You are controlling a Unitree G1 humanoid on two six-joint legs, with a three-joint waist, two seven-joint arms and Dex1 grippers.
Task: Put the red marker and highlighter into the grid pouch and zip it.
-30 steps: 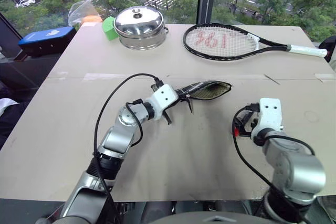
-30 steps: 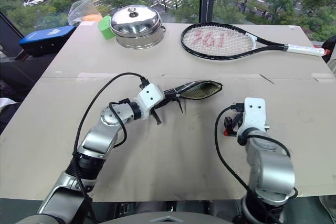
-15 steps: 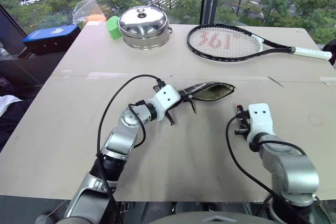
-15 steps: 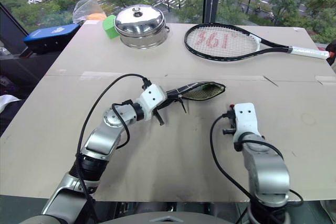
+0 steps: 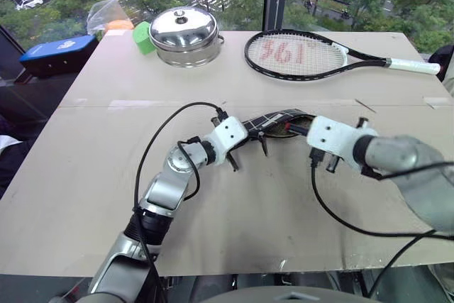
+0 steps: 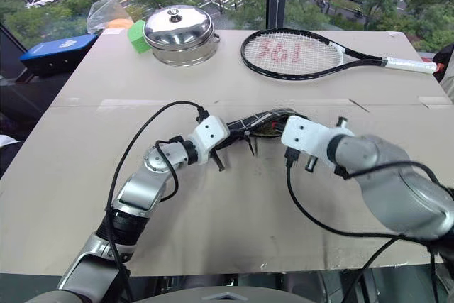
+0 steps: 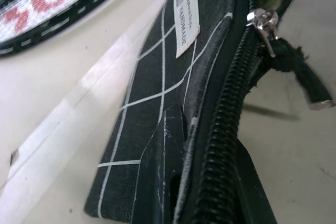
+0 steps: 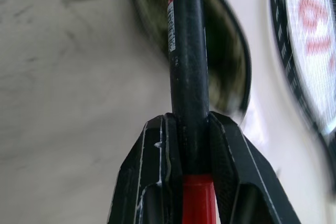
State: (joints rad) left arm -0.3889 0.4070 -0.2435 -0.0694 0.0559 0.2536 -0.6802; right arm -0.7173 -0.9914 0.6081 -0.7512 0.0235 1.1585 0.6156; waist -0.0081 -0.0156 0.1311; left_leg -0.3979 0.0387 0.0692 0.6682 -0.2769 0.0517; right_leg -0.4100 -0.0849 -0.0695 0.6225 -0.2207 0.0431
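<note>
Right end effector (image 8: pixel 189 145) clamps black-barrel red marker (image 8: pixel 186 66) w/ red ends; left (image 7: pixel 202 182) pinches gaping grid pouch (image 7: pixel 157 114).

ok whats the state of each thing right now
pouch: unzipped, mouth gaping, pinched at one end by the left gripper
marker: clamped in the right gripper, tip at the pouch mouth
pot: lid on
racket: lying flat on the table
</note>
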